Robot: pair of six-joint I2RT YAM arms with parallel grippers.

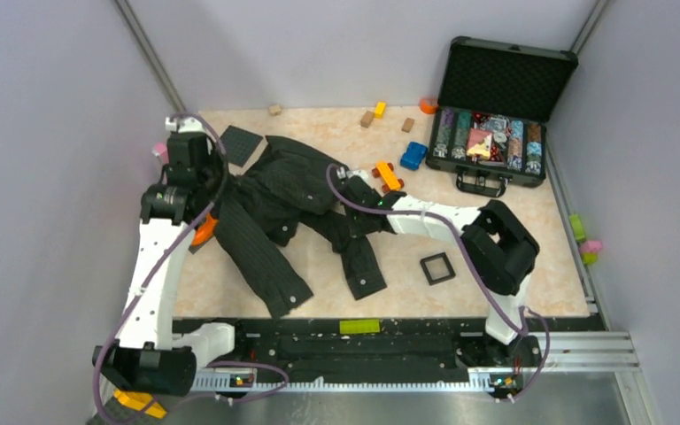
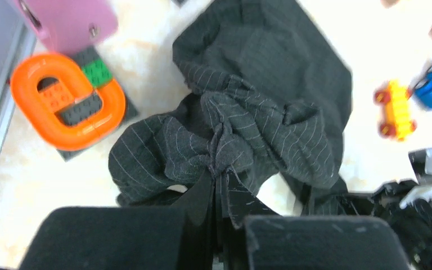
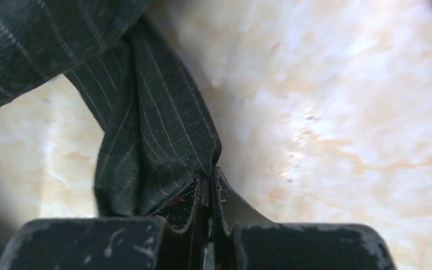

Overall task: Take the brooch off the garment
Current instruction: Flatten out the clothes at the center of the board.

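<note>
The garment point(image 1: 270, 212) is a dark pinstriped shirt, bunched in the middle of the table. My left gripper point(image 2: 220, 183) is shut on a pinched fold of it point(image 2: 247, 129) and lifts the cloth at its left side point(image 1: 221, 190). My right gripper point(image 3: 209, 177) is shut on another fold of the shirt point(image 3: 146, 129), at the shirt's right side point(image 1: 367, 208). The brooch shows in no view; it is hidden or out of view.
An open black case point(image 1: 496, 115) of coloured pieces stands at the back right. Toy vehicles, yellow-orange point(image 1: 388, 175) and blue point(image 1: 413, 156), lie near the shirt. An orange ring on a dark plate point(image 2: 67, 101), a pink item point(image 2: 67, 19), a black square frame point(image 1: 437, 267) and small wooden blocks point(image 1: 367, 118) lie about.
</note>
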